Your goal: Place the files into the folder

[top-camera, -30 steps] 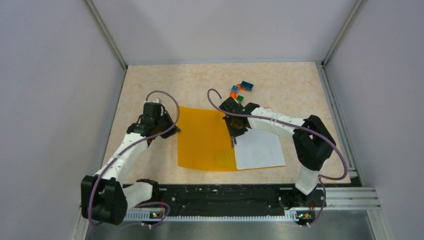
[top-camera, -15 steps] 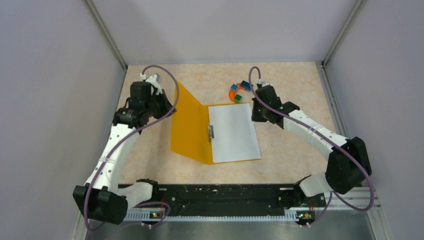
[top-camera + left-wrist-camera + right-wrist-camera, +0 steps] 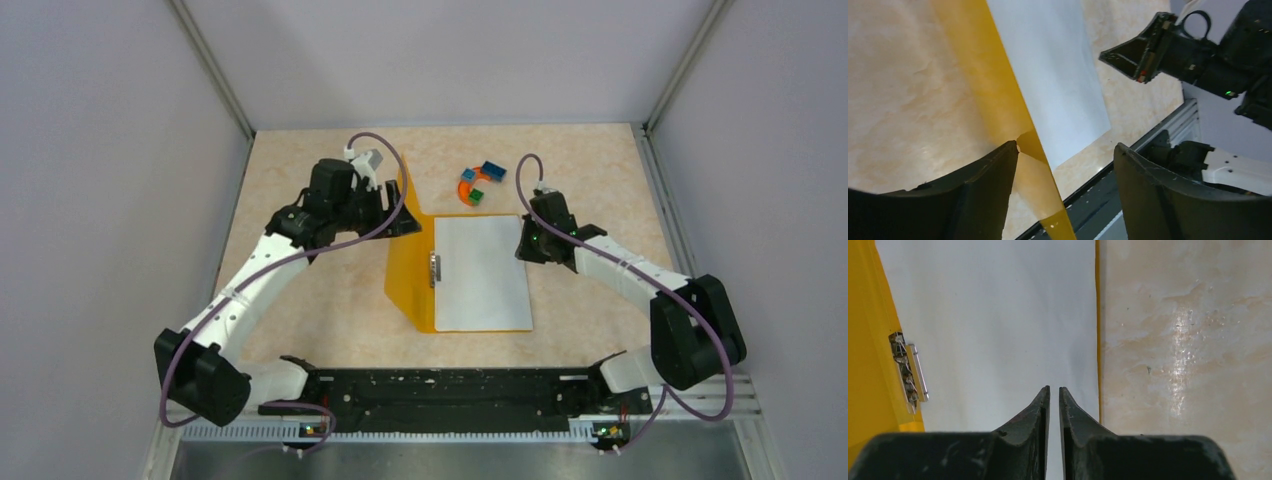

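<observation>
The orange folder lies open, its cover standing nearly upright on the left. The white files lie flat on its back half, beside the metal clip. My left gripper is at the cover's top edge. In the left wrist view it is open, and the cover's edge runs between the jaws, touching the left fingertip. My right gripper hovers over the files' right edge. Its fingers are almost together above the files with only a thin slit between them, holding nothing.
A small cluster of coloured toy blocks sits behind the folder. Grey enclosure walls close in both sides and the back. The black base rail runs along the near edge.
The folder's cover has swung up from leaning left to nearly upright. My left gripper moved right with it and opened. The folder and files shifted slightly right. My right gripper moved toward the files' right edge.
</observation>
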### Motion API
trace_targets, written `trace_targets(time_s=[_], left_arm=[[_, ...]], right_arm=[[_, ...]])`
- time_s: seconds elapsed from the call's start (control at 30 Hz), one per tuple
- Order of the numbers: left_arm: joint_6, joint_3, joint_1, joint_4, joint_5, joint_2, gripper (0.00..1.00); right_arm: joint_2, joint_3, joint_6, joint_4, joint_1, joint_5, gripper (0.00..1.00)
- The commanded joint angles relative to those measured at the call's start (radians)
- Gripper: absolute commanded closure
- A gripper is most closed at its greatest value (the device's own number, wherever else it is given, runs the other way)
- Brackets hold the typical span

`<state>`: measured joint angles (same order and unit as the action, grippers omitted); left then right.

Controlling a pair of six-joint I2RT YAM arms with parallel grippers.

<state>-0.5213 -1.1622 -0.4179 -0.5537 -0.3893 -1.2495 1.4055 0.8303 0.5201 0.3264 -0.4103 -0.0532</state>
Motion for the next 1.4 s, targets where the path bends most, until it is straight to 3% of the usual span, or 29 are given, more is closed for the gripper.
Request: trace_targets(time_s=[0.0, 0.1, 0.2, 0.4, 0.6, 0.77, 1.13, 1.37], left_arm=[[-0.133, 0.025, -0.045, 0.214, -0.041, -0.011, 0.22], [-0.157, 0.026, -0.091, 0.272, -0.047, -0.041, 0.17], [-0.173, 0.016, -0.148, 0.325, -0.043, -0.079, 0.02], [-0.202, 0.021, -0.225, 0.477, -0.040, -0.176, 0.02], [-0.241, 0.068, -0.268, 0.679, -0.031, -0.259, 0.02], [-0.245, 0.069, -0.281, 0.754, -0.042, -0.363, 0.02], [-0.248, 0.072, -0.289, 0.739, -0.008, -0.612, 0.02], [-0.221, 0.093, -0.289, 0.678, 0.014, -0.630, 0.02]], right_arm=[[-0.029, -0.014, 0.010, -0.077, 0.001, 0.002, 0.87], [-0.022, -0.036, 0.017, -0.099, 0.005, 0.000, 0.84], [-0.022, -0.059, 0.026, -0.113, 0.011, -0.003, 0.78], [-0.107, -0.056, 0.031, -0.065, 0.031, -0.039, 0.65], [-0.348, 0.011, 0.031, 0.118, 0.054, -0.249, 0.46], [-0.510, 0.066, 0.036, 0.204, 0.054, -0.331, 0.39], [-0.420, 0.111, 0.014, 0.171, 0.054, -0.236, 0.33], [-0.349, 0.082, 0.029, 0.107, 0.054, -0.190, 0.27]])
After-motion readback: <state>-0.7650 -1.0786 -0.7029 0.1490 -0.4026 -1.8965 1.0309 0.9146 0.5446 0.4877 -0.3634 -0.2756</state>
